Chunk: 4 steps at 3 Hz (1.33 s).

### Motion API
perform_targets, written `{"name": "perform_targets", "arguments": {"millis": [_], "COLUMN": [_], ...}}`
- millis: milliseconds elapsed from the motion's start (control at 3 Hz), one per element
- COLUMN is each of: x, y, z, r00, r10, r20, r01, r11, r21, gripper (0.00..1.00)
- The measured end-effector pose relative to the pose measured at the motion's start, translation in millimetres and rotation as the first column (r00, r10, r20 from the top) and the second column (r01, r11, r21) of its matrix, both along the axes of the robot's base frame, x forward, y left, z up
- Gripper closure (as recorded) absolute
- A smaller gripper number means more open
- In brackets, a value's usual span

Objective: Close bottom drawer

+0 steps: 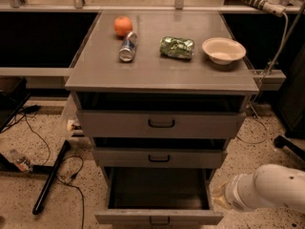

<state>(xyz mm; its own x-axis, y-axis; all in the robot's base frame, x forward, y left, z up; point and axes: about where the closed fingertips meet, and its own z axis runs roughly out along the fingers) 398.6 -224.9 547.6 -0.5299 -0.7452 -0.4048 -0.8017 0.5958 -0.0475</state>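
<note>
The bottom drawer [159, 217] is sitting pulled out at the cabinet's [162, 75] six o'clock, its front panel running nine-to-three. The gripper [220, 195] is hovering just off its three o'clock corner; open or closed, I cannot tell.

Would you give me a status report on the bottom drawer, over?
Gripper low, just right of the bottom drawer. Drawer pulled well out, not yet closed. No obstruction seen in its path.
</note>
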Motion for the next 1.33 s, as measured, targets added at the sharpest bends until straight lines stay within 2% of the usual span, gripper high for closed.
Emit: {"name": "perform_targets", "arguments": {"millis": [333,667,1000,1333], "x": [6,19,25,16], "y": [-13,-17,-17,-9], "z": [-58,-98,-102,-91], "r00": [0.9977,0.9914,0.9907,0.9975], "r10": [-0.065,-0.124,-0.13,-0.071], "r20": [-0.016,-0.041,-0.038,0.007], "r01": [0.065,0.124,0.13,0.071], "r11": [0.997,0.992,0.991,0.997], "r21": [-0.034,-0.015,-0.007,0.017], "gripper": [1.0,1.0,1.0,1.0]}}
